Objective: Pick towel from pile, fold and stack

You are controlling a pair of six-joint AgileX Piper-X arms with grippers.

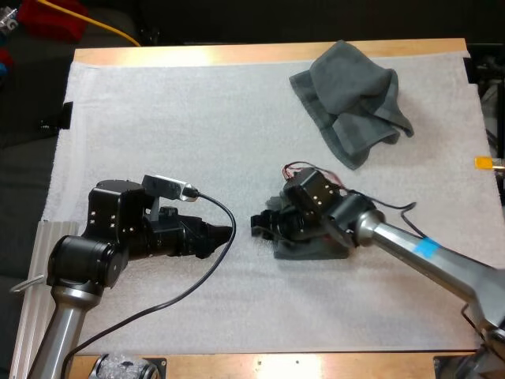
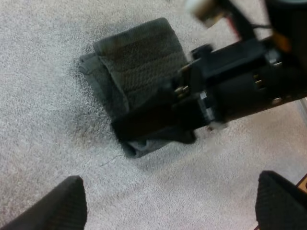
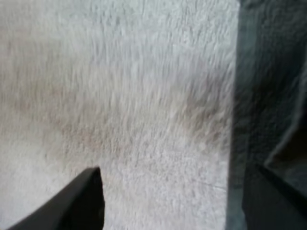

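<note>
A crumpled dark grey-green towel point(image 1: 351, 103) lies at the mat's far right. A small folded towel point(image 1: 312, 246) rests near the middle of the mat, partly under my right arm. My right gripper point(image 1: 264, 225) is low at the folded towel's left edge. Its fingers are apart, one over bare mat and the other over the towel's edge point(image 3: 268, 96), so it is open point(image 3: 175, 201). My left gripper point(image 1: 221, 235) hovers just left of it, open point(image 2: 168, 206), and holds nothing. From there the folded towel point(image 2: 134, 72) shows with the right gripper point(image 2: 163, 122) across its near end.
The white mat point(image 1: 197, 118) covers most of the wooden table point(image 1: 260, 54). Bare mat stretches across the far left and along the front.
</note>
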